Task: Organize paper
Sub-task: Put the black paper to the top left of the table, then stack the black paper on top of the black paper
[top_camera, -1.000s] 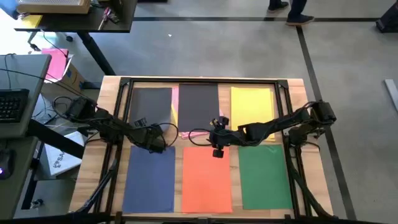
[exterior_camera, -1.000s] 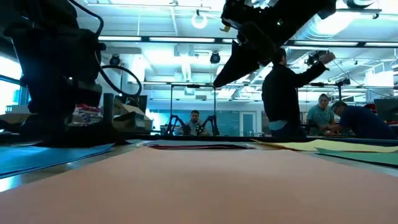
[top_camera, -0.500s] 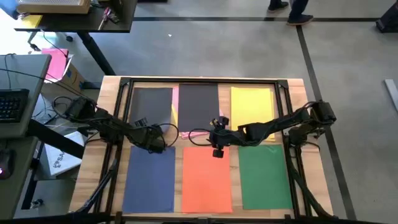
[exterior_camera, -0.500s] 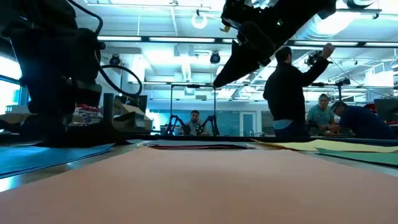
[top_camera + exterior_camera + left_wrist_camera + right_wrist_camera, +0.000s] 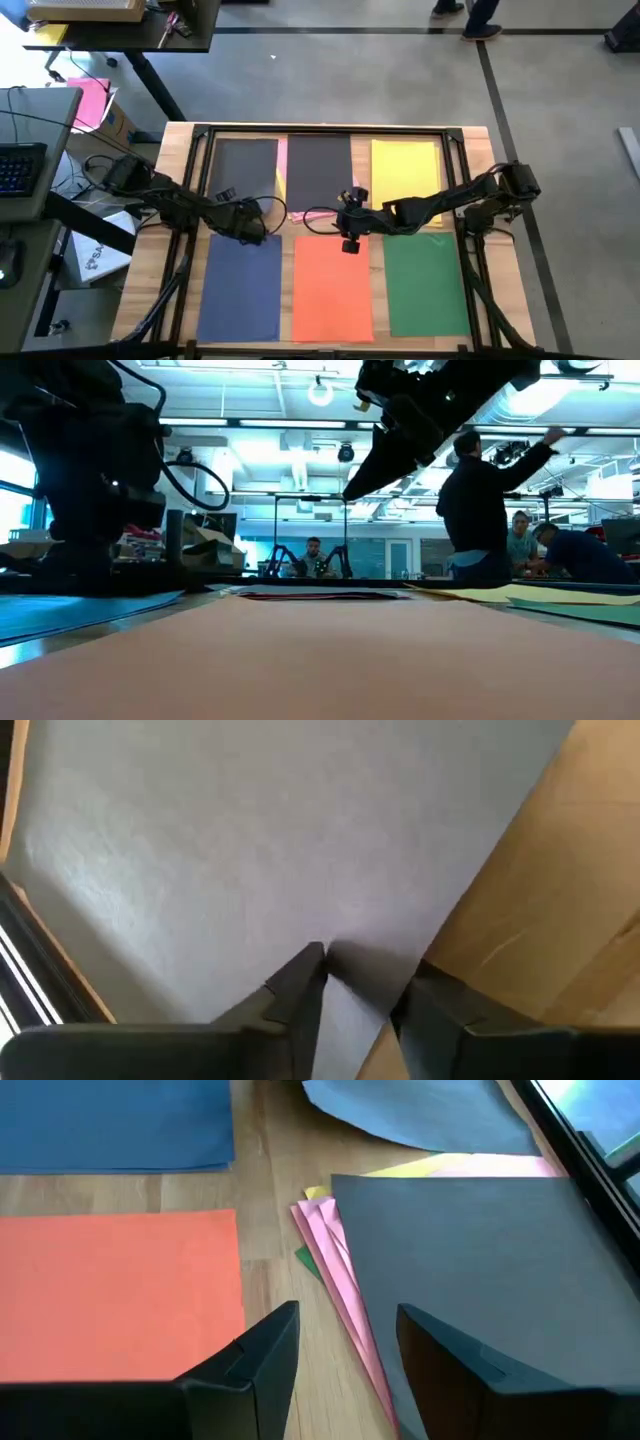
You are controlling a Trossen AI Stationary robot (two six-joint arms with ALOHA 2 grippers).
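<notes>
Nothing on the desk [image 5: 150,260] moved. Left end effector [image 5: 352,982] pinched the limp grey sheet's [image 5: 250,850] corner; right end effector [image 5: 340,1342] hung released beside the centre stack [image 5: 470,1270].

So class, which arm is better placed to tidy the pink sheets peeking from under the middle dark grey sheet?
Probably right: its open gripper hovers beside the pink sheets; the left gripper works elsewhere.

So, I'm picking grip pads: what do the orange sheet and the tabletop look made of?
The flat rectangular orange sheet looks like thin matte paper: no glare, lying flush. The pale tabletop looks like wood, with visible grain and board lines; its finish is hard to judge.
</notes>
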